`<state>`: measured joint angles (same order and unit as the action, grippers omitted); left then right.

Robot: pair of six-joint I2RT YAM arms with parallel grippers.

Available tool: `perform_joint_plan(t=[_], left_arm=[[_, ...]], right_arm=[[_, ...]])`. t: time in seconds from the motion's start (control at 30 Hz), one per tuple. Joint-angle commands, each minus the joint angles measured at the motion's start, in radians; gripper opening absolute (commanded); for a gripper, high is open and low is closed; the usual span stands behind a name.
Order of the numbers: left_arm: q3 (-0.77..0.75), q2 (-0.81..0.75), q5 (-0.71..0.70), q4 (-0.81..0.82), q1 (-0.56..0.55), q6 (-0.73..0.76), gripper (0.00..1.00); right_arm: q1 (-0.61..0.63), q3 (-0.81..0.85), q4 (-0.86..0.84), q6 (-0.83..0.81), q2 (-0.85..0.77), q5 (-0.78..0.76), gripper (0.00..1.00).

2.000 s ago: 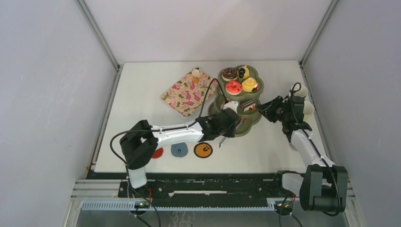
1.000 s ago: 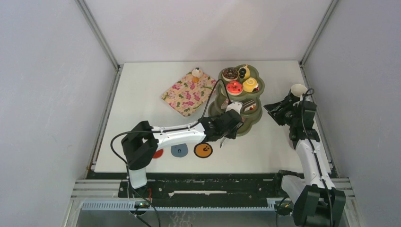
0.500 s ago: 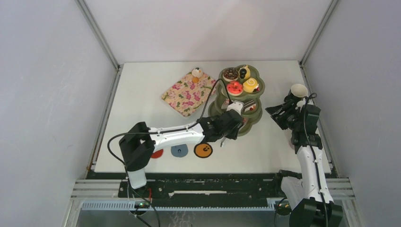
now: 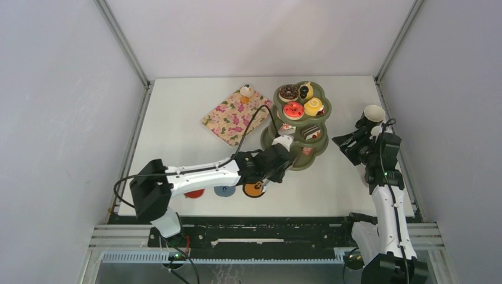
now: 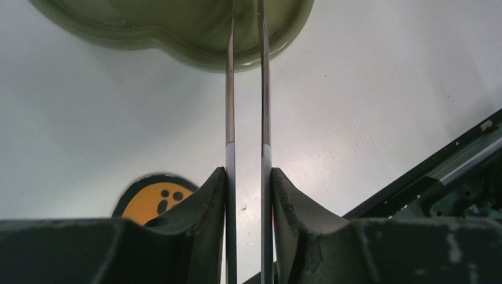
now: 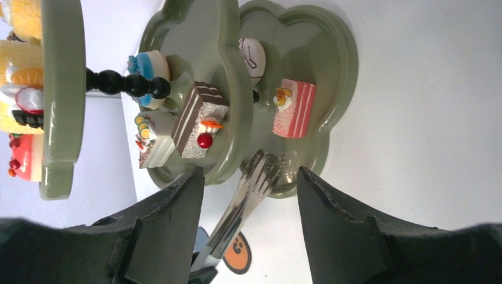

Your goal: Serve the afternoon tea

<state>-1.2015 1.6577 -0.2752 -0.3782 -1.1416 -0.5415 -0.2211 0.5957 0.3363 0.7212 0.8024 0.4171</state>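
Observation:
The olive-green three-tier stand holds donuts and cakes on its top tier. The right wrist view shows a chocolate slice on the middle tier, with a pink slice and a white donut on the bottom tier. My left gripper is shut on metal tongs, whose tips reach the stand's bottom rim. The tongs also show in the right wrist view. My right gripper is open and empty, right of the stand. Two mugs stand behind it.
A cupcake sits on the far corner of the pink floral tray, left of the stand. Orange, blue and red coasters lie in a row near the front edge, partly under my left arm.
My left arm has drawn back to the near left, pulling the tongs out to the stand's rim. My right arm swung right earlier and is still moving slowly.

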Motion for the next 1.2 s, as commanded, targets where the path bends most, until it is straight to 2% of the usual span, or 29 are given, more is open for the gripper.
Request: perform_joint_plan(t=[0.0, 0.27, 0.37, 0.5, 0.6, 0.67, 0.9, 1.0, 1.17], left_arm=[[0.055, -0.144, -0.015, -0.044, -0.003, -0.016, 0.32], [0.144, -0.372, -0.059, -0.159, 0.037, -0.063, 0.31], [0.153, -0.430, -0.019, -0.168, 0.141, -0.045, 0.31], [0.101, -0.452, 0.023, -0.180, 0.352, 0.036, 0.31], [0.022, -0.391, 0.073, -0.160, 0.481, 0.077, 0.36], [-0.063, -0.309, 0.080, -0.190, 0.541, 0.095, 0.36], [-0.233, -0.121, 0.076, -0.173, 0.631, 0.146, 0.36], [-0.301, -0.046, 0.127, -0.175, 0.687, 0.168, 0.38], [-0.435, 0.102, 0.146, -0.197, 0.711, 0.239, 0.40]], right_arm=[[-0.004, 0.034, 0.047, -0.059, -0.043, -0.032, 0.68], [0.006, 0.033, 0.135, -0.084, -0.120, -0.033, 0.70], [0.015, 0.035, 0.149, -0.071, -0.139, -0.009, 0.70], [0.039, 0.042, 0.164, -0.060, -0.167, -0.010, 0.70], [0.047, 0.042, 0.173, -0.066, -0.162, -0.029, 0.71], [0.049, 0.043, 0.168, -0.071, -0.158, -0.044, 0.71], [0.060, 0.073, 0.220, -0.100, -0.170, -0.075, 0.71], [0.061, 0.073, 0.239, -0.099, -0.192, -0.079, 0.71], [0.061, 0.077, 0.272, -0.109, -0.254, -0.127, 0.72]])
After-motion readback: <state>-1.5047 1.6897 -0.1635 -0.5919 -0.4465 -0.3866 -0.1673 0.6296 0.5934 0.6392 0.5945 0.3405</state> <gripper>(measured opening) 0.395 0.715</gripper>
